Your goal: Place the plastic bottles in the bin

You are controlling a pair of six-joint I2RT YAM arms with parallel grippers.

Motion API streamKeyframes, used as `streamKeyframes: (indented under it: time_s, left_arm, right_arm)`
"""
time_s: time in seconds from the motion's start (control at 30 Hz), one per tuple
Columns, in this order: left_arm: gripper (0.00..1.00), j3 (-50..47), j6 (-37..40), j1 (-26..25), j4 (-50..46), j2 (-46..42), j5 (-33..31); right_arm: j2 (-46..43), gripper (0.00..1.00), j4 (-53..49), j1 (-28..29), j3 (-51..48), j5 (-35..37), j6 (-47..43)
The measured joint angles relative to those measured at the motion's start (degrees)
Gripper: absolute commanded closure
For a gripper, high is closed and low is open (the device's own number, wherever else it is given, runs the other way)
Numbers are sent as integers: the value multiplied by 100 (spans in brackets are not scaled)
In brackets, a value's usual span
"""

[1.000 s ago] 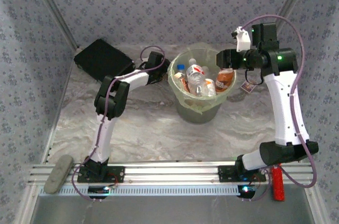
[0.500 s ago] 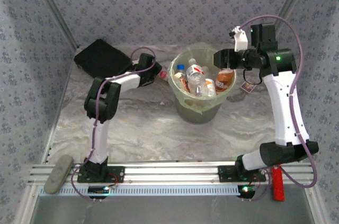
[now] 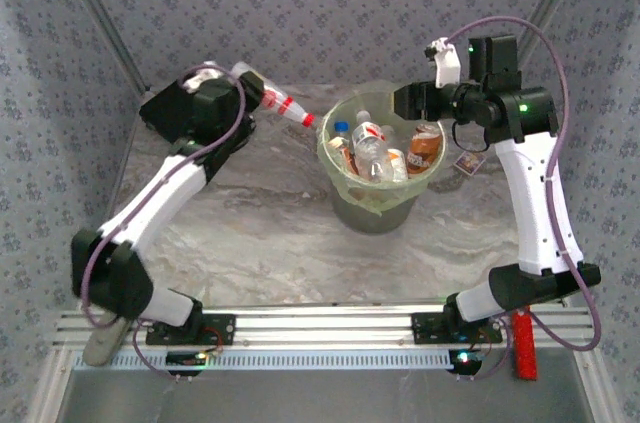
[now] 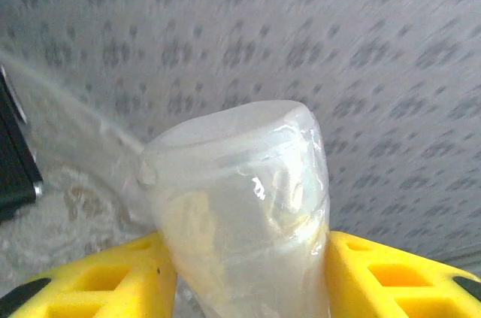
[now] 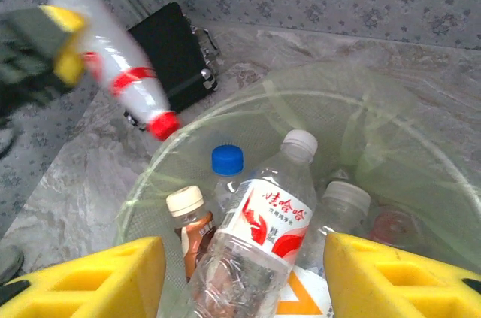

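My left gripper (image 3: 243, 86) is raised at the back left, shut on a white plastic bottle (image 3: 281, 103) with a red label and red cap. The cap points down toward the bin's left rim. In the left wrist view the bottle's pale base (image 4: 240, 198) sits between my yellow fingers (image 4: 105, 280). The bin (image 3: 352, 181), a pale green lined bucket, holds several plastic bottles (image 3: 372, 151). My right gripper (image 3: 406, 101) hovers open over the bin's back right rim. Below it lie a red-labelled clear bottle (image 5: 263, 220), a blue-capped one (image 5: 227, 160) and a cream-capped brown one (image 5: 188, 216).
A flat black case (image 3: 172, 115) lies at the back left under my left arm, also seen in the right wrist view as the black case (image 5: 169, 47). A small tagged item (image 3: 467, 164) lies right of the bin. Patterned walls close in behind and on both sides.
My left arm has swung up and to the left from beside the bin, lifting the red-capped bottle off the table. My right gripper has drifted slightly left over the bin.
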Motion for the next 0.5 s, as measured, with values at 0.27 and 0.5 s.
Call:
streamKeyframes:
  time_s: [0.27, 0.5]
  left_arm:
    - [48, 74, 754, -949, 61, -887, -369]
    - [47, 990, 1563, -1939, 219, 76, -269]
  right_arm:
    - [-260, 41, 164, -422, -431, 326, 155]
    - [-568, 41, 234, -664, -820, 354, 243]
